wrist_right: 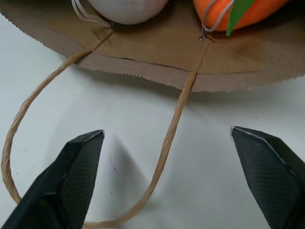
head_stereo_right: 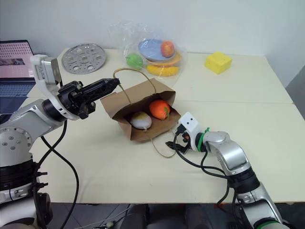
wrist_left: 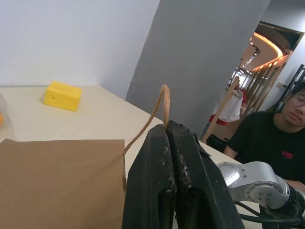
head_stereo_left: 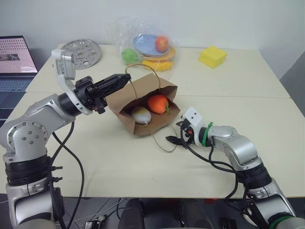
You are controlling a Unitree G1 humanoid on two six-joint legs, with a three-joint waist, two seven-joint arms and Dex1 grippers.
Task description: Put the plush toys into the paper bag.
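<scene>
Right wrist view: your right gripper (wrist_right: 167,179) spreads its jaws over the bench-lying handle (wrist_right: 167,143). Your left gripper (head_stereo_left: 125,78) pinches the other handle (head_stereo_left: 143,71), holding the paper bag (head_stereo_left: 128,98) open around both plush toys (head_stereo_left: 141,115).

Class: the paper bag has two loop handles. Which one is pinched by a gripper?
The upper handle, pinched in the shut left gripper; the lower handle lies loose on the table.

brown paper bag (head_stereo_left: 143,102), white egg toy (head_stereo_left: 141,115), orange carrot toy (head_stereo_left: 157,103), yellow block (head_stereo_left: 212,56)
</scene>
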